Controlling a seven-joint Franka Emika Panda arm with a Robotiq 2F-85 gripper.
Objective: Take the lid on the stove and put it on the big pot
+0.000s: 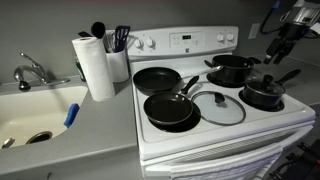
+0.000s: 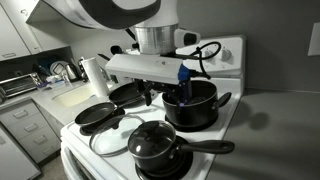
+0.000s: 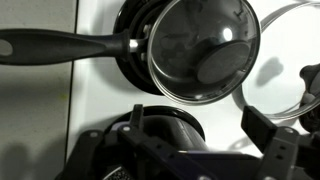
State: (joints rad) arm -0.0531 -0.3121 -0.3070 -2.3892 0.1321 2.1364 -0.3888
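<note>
The clear glass lid (image 1: 217, 106) with a black knob lies flat on the white stove (image 1: 225, 125) at the front centre. It also shows in an exterior view (image 2: 112, 138) and at the right edge of the wrist view (image 3: 292, 60). The big pot (image 1: 232, 68) stands uncovered on a back burner and shows in both exterior views (image 2: 190, 104) and low in the wrist view (image 3: 165, 130). My gripper (image 1: 283, 38) hangs open and empty low over the stove's right side. In the wrist view its fingers (image 3: 200, 125) spread over the big pot's edge.
A small saucepan (image 1: 265, 94) with its own lid and a long handle sits front right (image 3: 200, 45). Two black frying pans (image 1: 168, 108) (image 1: 157, 78) occupy the other burners. A paper towel roll (image 1: 95, 66), a utensil holder (image 1: 118, 60) and a sink (image 1: 35, 110) are beside the stove.
</note>
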